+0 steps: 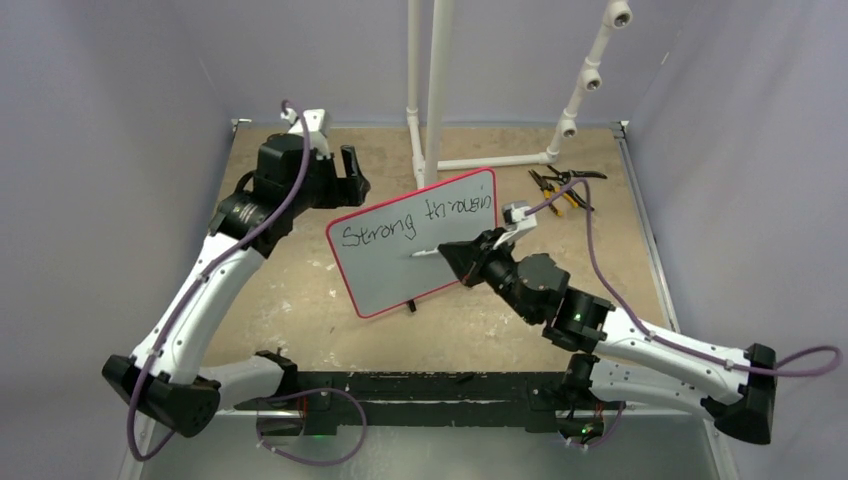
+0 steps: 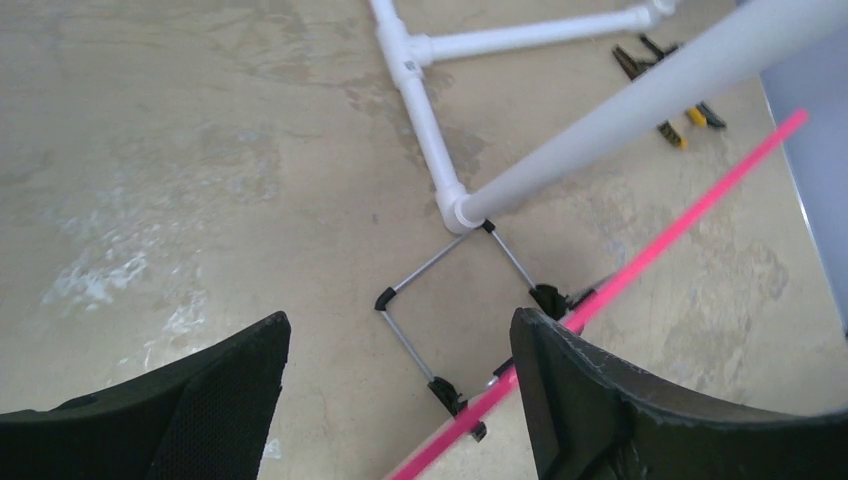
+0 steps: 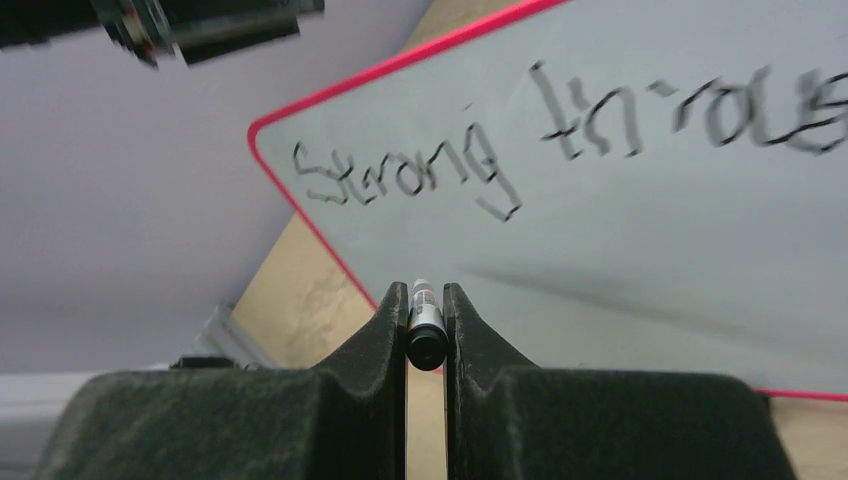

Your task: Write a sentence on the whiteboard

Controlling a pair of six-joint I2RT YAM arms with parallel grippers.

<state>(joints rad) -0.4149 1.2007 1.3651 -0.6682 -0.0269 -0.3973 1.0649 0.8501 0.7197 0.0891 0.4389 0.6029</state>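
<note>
Within grey-walled enclosure, found scuffed tan table (image 1: 300, 290) carrying all items. At left, found left claw (image 2: 400, 318) spread wide and empty, hanging behind the board's left end and apart from it; gives no bracing. At centre, found whiteboard (image 1: 400, 280) propped on its wire stand, leaning back, with sentence (image 1: 415, 220) reading only "Strong through" along the top. Found marker (image 3: 424, 335) clamped in right claw (image 3: 424, 290), tip at the blank middle; contact not confirmable. Judged at risk of sliding or tipping under writing pressure, being unbraced; likewise of marker slipping in the grip, and of second line slanting like the first. At far right, noted pliers (image 1: 560, 188), well apart.
</note>
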